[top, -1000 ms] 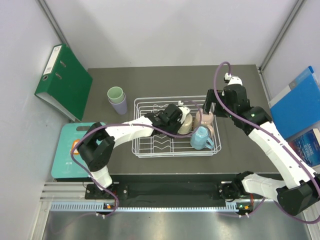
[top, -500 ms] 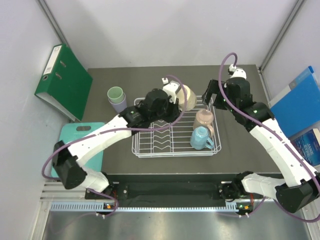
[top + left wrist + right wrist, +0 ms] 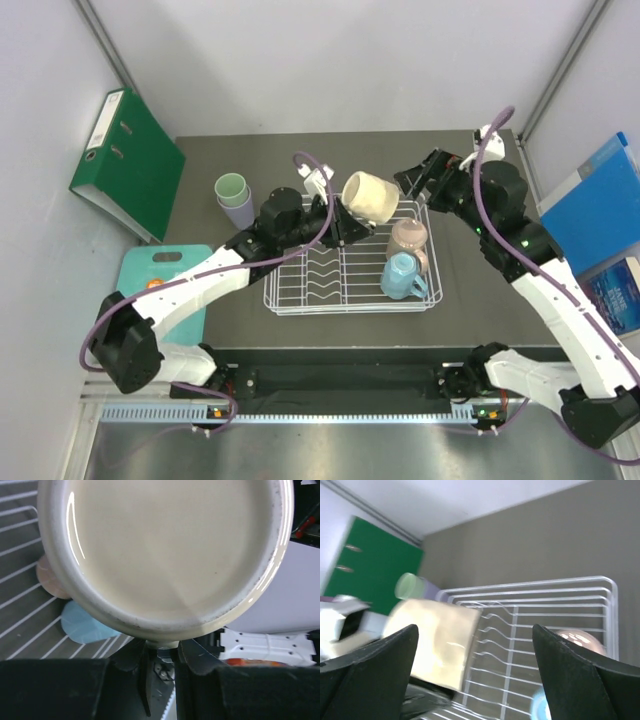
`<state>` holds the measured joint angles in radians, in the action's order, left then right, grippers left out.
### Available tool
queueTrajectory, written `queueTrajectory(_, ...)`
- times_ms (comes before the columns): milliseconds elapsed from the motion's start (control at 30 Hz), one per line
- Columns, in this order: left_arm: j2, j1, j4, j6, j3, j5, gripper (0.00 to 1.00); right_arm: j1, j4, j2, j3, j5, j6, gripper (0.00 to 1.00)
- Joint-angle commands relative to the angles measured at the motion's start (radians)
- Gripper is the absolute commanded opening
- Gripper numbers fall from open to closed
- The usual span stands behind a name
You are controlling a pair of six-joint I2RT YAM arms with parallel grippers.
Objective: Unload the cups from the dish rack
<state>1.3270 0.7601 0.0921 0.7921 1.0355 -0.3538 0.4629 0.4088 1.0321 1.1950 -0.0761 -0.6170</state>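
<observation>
left hand (image 3: 344,213), clenched on the cream cup (image 3: 370,197), has lifted it above the dish rack (image 3: 340,311).

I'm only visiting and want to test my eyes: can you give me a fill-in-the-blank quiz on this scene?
The left pincer holds a glossy ____ cup above the white wire dish rack.
Inside the rack sit ____ cups: a small pink cup and a light blue handled cup.
The right pincer is ____.
Missing: cream; two; open.

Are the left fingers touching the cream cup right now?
Touching. The left wrist view shows the left fingers closed from either side on the lower edge of the cream cup, with no gap visible.
</observation>
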Motion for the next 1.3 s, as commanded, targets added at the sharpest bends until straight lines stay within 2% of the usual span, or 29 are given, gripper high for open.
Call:
queueTrajectory(0,-0.054,-0.047,0.403,0.2,-0.055,-0.178,0.0,0.0,-0.186,-0.063,-0.046,0.151,-0.073,0.91)
queueTrajectory(167,-0.043,-0.088,0.667,0.375,-0.15,-0.237,0.0,-0.009,-0.366,-0.101,-0.191,0.332,-0.196,0.67)
queueTrajectory(267,-0.026,-0.102,0.823,0.481,-0.202,-0.246,0.0,-0.01,-0.439,-0.103,-0.248,0.397,-0.249,0.57)
queueTrajectory(300,-0.016,-0.107,0.854,0.53,-0.213,-0.251,0.0,-0.01,-0.45,-0.101,-0.255,0.41,-0.254,0.57)
queueTrajectory(500,0.032,-0.11,0.96,0.61,-0.242,-0.286,0.0,-0.01,-0.513,-0.104,-0.259,0.455,-0.254,0.58)
queueTrajectory(700,0.057,-0.093,0.939,0.604,-0.23,-0.307,0.0,-0.01,-0.559,-0.049,-0.224,0.508,-0.254,0.59)
queueTrajectory(1000,0.089,-0.067,0.917,0.581,-0.201,-0.329,0.0,0.002,-0.625,0.059,-0.227,0.569,-0.283,0.5)
queueTrajectory(1100,0.093,-0.067,0.9,0.567,-0.196,-0.344,0.0,0.003,-0.61,0.051,-0.238,0.558,-0.262,0.3)
queueTrajectory(1133,0.092,-0.067,0.875,0.559,-0.196,-0.346,0.0,0.003,-0.598,0.045,-0.236,0.556,-0.254,0.13)
queueTrajectory(1167,0.092,-0.068,0.852,0.537,-0.19,-0.349,0.0,0.003,-0.582,0.042,-0.236,0.547,-0.247,0.01)
queueTrajectory(1233,0.089,-0.068,0.78,0.5,-0.17,-0.352,0.0,0.002,-0.524,0.022,-0.223,0.516,-0.211,0.0)
queueTrajectory(1267,0.086,-0.067,0.691,0.455,-0.161,-0.353,0.0,0.002,-0.501,0.014,-0.216,0.501,-0.193,0.0)
